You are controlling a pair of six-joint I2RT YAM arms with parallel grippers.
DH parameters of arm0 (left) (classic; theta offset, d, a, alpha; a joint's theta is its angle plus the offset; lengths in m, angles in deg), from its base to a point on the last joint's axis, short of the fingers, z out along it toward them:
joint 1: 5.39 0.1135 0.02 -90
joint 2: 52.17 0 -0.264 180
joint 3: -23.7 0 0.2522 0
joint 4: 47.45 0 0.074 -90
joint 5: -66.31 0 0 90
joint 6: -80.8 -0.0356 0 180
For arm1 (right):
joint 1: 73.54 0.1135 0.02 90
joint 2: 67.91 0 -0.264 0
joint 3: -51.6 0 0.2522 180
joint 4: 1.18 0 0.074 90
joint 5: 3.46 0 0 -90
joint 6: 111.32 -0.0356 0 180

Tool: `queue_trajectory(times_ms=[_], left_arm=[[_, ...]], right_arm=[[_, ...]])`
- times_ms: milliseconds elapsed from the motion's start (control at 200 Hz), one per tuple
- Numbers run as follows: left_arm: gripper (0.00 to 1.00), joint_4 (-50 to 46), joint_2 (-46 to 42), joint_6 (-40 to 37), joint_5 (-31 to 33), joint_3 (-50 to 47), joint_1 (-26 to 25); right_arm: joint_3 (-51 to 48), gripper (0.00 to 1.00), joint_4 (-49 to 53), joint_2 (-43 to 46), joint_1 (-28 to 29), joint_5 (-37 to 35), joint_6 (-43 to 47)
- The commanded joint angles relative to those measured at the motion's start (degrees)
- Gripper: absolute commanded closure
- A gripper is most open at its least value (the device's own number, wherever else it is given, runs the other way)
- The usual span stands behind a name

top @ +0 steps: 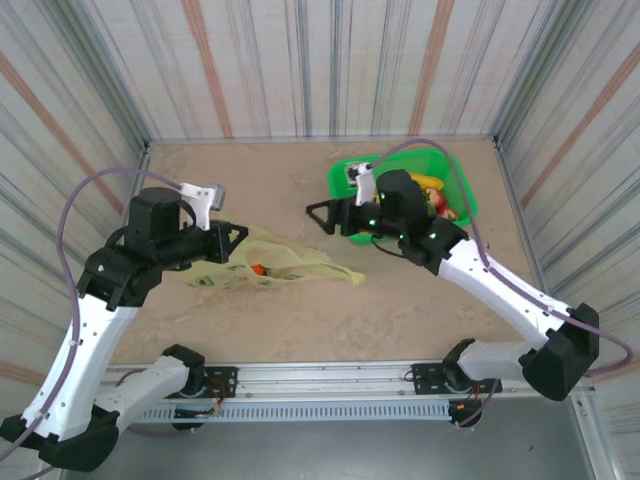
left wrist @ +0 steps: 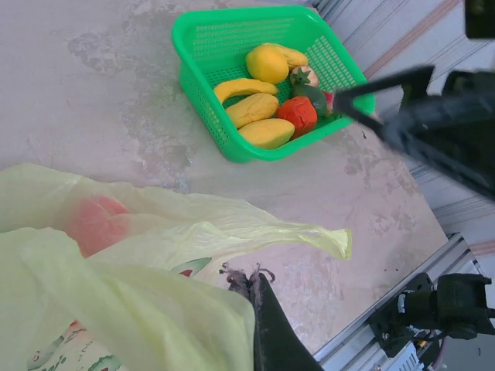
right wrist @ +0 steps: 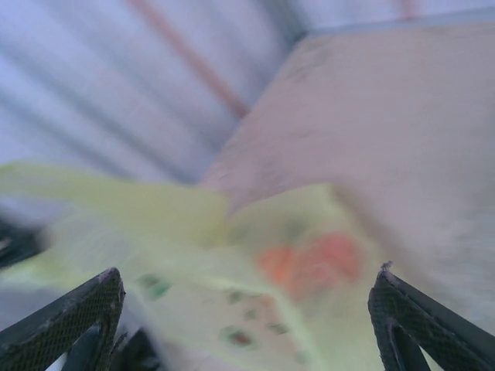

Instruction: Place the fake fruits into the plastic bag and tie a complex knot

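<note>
**Left claw pinches the thin bag; right claw hangs wide and empty beside the fruit basket**

A green mesh basket (top: 395, 156) sits at the far right of a beige stone-look desk (top: 300, 180). It holds most of the fake fruits (top: 432, 185). The left wrist view shows yellow banana and mango shapes, a red round piece and a dark green one.

The plastic bag (top: 290, 262) lies crumpled on the desk, to the left of the basket and nearer the arms. It is pale yellow-green with printed motifs. One red-orange fruit (top: 259, 270) shows through its film.

The bag looks very light, limp and slippery. It will probably collapse and close its own mouth unless an edge is held up. The rim or a handle strip looks like the best place to take hold, not the loose middle. The fruits look hard, glossy and light. They are likely to roll or slip, so a grip across the widest part seems safest.

The left claw (top: 236, 233) is on the side of the bag away from the basket. Its jaws are closed on the bag's edge and lift the film slightly.

The right claw (top: 318, 217) hangs between basket and bag. Its jaws are spread wide, holding nothing and touching nothing. Its own blurred view looks down on the bag.
</note>
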Motion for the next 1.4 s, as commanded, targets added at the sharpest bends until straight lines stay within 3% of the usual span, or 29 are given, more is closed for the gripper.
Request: queue_trajectory(times_ms=[0,85,230,371,611,746,1002,1398], left_arm=[[1.0,-0.3,0.0,-0.6,-1.2,0.8,0.5],[1.0,-0.2,-0.1,-0.3,-1.9,0.7,0.5],[1.0,0.2,-0.3,0.2,-2.6,0.7,0.5],[1.0,0.2,-0.3,0.2,-2.4,0.8,0.5],[1.0,0.5,0.2,0.0,-2.3,1.2,0.5],[1.0,0.4,0.5,-0.1,-2.5,1.9,0.5],[1.0,0.1,0.8,-0.2,-2.6,2.1,0.5],[1.0,-0.3,2.3,-0.9,-2.4,3.0,0.5]], right_arm=[[2.9,0.13,15.2,-5.4,-7.5,-11.4,-1.8],[7.8,0.11,22.8,-11.9,-12.1,-17.4,-4.3],[14.1,0.11,28.2,-21.3,-16.2,-19.8,-8.8],[20.7,0.1,32.6,-28.9,-16.7,-17.8,-23.2],[36.2,0.07,41.6,-42.2,-16.8,-14.6,-40.7],[39.2,0.07,41.2,-47.6,-17.7,-11.4,-48.0],[45.1,0.11,38.3,-56.1,-19.2,-10.2,-52.7],[51.6,0.26,38.3,-65.0,-20.0,-10.0,-52.6]])
